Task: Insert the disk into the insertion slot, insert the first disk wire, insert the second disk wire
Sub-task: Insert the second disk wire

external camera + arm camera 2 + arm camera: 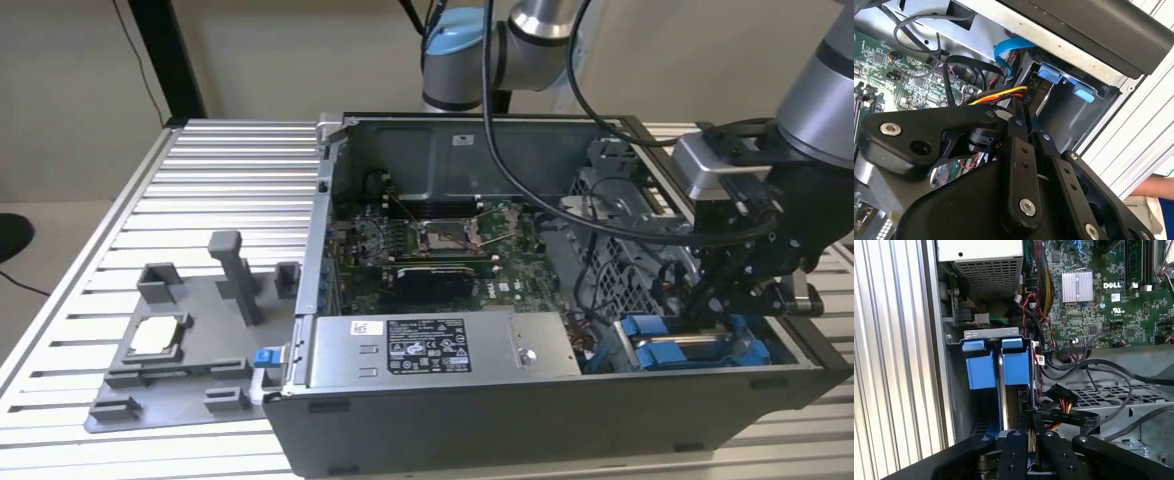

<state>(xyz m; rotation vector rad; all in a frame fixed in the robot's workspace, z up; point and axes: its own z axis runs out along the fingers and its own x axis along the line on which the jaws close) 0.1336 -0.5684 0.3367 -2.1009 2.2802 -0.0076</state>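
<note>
Hanging low inside the case's right end in the exterior view, the gripper [1031, 427] pinches a wire connector beside the disk [999, 365], cage wall close.

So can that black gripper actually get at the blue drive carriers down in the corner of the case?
Probably yes. The gripper hangs inside the open case right above the blue carriers, and the case side is off. The loose cables beside it, including a yellow-red-black bundle, crowd the gap and might snag.

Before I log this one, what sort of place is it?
Probably a robotics lab or test bench: an open computer case on a ribbed aluminium table, a grey parts fixture beside it.
</note>
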